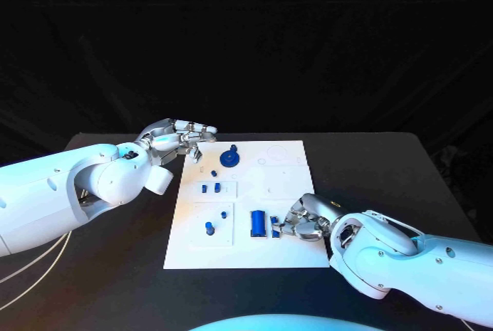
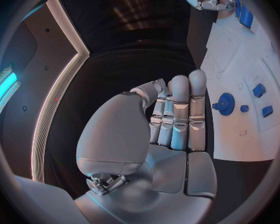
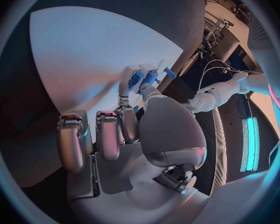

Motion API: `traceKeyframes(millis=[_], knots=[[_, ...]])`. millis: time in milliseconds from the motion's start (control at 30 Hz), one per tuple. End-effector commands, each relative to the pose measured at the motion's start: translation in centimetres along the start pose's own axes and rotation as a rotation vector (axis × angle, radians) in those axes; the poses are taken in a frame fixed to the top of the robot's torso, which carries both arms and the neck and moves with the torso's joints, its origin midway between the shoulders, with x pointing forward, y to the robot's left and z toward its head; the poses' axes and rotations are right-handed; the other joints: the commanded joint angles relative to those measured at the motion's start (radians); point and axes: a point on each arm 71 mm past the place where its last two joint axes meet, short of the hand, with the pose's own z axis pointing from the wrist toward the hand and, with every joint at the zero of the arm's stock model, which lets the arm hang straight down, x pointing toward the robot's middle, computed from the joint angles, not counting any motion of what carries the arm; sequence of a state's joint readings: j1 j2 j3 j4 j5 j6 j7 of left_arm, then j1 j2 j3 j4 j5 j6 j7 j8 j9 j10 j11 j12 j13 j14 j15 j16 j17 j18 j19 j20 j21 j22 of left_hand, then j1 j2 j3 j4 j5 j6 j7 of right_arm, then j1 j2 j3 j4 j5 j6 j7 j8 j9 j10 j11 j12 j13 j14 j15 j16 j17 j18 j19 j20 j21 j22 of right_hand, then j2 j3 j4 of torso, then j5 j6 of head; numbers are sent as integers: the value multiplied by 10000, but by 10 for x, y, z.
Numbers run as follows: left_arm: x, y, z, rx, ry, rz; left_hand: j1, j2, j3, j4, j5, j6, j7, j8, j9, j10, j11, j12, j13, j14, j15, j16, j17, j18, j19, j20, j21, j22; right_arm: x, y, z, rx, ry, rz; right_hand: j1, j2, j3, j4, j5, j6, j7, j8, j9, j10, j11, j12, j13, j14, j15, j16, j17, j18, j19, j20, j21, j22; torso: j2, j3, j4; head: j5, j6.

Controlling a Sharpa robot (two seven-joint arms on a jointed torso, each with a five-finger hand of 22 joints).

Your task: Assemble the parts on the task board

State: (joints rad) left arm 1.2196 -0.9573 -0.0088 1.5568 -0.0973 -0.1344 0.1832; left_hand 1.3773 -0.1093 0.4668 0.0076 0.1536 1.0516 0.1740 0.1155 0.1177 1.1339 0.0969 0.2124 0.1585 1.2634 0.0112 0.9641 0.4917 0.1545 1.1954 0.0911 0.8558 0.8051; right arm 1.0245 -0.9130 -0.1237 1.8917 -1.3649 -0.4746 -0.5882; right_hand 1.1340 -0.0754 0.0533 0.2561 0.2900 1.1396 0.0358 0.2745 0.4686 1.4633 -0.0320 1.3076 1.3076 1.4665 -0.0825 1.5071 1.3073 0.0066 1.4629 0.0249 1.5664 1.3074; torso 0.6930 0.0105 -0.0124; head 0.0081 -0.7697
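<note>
Nearest the robot, the right hand (image 1: 298,223) rests on the near right part of the white board (image 1: 288,196). Its fingers are at a thin blue strip (image 3: 137,78), seen between the fingertips (image 3: 154,77) in the right wrist view. Just to the left of that hand in the head view, a blue block (image 1: 258,223) lies on the board, with the thin blue strip (image 1: 276,225) between the block and the hand.

Further along the near left part of the board, two small blue pieces (image 1: 211,228) stand in a raised square section. Beyond them, a row of small blue pins (image 1: 215,186) sits in a second section near the middle of the left side.

At the far left part of the board lies a blue gear (image 1: 232,158). The left hand (image 1: 180,141) hovers over the far left corner, beside the gear and apart from it. Its fingers (image 2: 180,112) lie straight and pressed together, holding nothing.

Judgement: the step in hand is a pick or placement of the strip by the right hand, with several parts not yet seated. The next move calls for a firm pinch, a clean lift clear of the block, and alignment of the strip over its socket. Which socket receives it cannot be told.
</note>
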Motion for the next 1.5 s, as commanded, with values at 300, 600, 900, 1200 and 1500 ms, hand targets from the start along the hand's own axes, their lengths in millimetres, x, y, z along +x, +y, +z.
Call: traceKeyframes(millis=[300, 600, 900, 1200, 1500], knots=[[2, -1, 0, 45, 199, -2, -71, 27, -33, 24, 31, -68, -15, -59, -9, -59, -13, 27, 11, -92, 3, 19, -9, 153, -12, 54, -32, -7, 1, -4, -11, -313, 77, -345, 176, -1, -54, -67, -42, -57, 42, 69, 15, 83, 5, 68, 1039, 862, -96, 38, 1790, -66, 1079, -68, 44, 2634, -13, 1, -19, 13, -10], [2, -1, 0, 42, 200, -3, -71, 27, -33, 24, 31, -68, -15, -59, -9, -59, -13, 27, 11, -92, 3, 19, -9, 153, -12, 54, -32, -7, 3, -5, -10, -290, 185, -422, 176, -1, -54, -67, -42, -57, 42, 69, 15, 83, 5, 68, 1039, 862, -96, 38, 1790, -66, 1079, -68, 44, 2634, 4, -9, 7, -4, -8], [2, -1, 0, 43, 214, -5, -71, 27, -33, 24, 31, -68, -15, -59, -9, -59, -13, 27, 11, -92, 3, 19, -9, 153, -12, 54, -32, -7, 8, -1, -5, -352, 421, -558, 306, 54, -127, -115, -59, -36, 29, 95, 28, 103, -3, 115, 1071, 865, -100, 46, 1802, -66, 1079, -70, 44, 2634, 10, -4, 3, -5, -29], [2, -1, 0, 36, 213, -5, -71, 45, -28, 30, 33, -70, -14, -57, -10, -67, -12, 37, 12, -98, 5, 24, -20, 153, -6, 55, -45, -16, 10, -5, 2, -138, 321, -717, 457, 164, -185, -165, -86, -26, 16, 116, 39, 117, -13, 146, 1094, 865, -108, 47, 1804, -66, 1079, -74, 44, 2634, 2, -6, -1, 1, -43], [2, -1, 0, 32, 194, -1, -72, 60, -23, 37, 34, -68, -14, -55, -10, -69, -11, 41, 13, -100, 6, 26, -24, 153, -5, 55, -54, -24, 8, -4, 1, -317, 118, -631, 470, 171, -206, -168, -74, -22, 16, 121, 42, 121, -15, 154, 1100, 864, -109, 43, 1799, -66, 1079, -75, 44, 2634, -10, -1, -8, 19, -45]])
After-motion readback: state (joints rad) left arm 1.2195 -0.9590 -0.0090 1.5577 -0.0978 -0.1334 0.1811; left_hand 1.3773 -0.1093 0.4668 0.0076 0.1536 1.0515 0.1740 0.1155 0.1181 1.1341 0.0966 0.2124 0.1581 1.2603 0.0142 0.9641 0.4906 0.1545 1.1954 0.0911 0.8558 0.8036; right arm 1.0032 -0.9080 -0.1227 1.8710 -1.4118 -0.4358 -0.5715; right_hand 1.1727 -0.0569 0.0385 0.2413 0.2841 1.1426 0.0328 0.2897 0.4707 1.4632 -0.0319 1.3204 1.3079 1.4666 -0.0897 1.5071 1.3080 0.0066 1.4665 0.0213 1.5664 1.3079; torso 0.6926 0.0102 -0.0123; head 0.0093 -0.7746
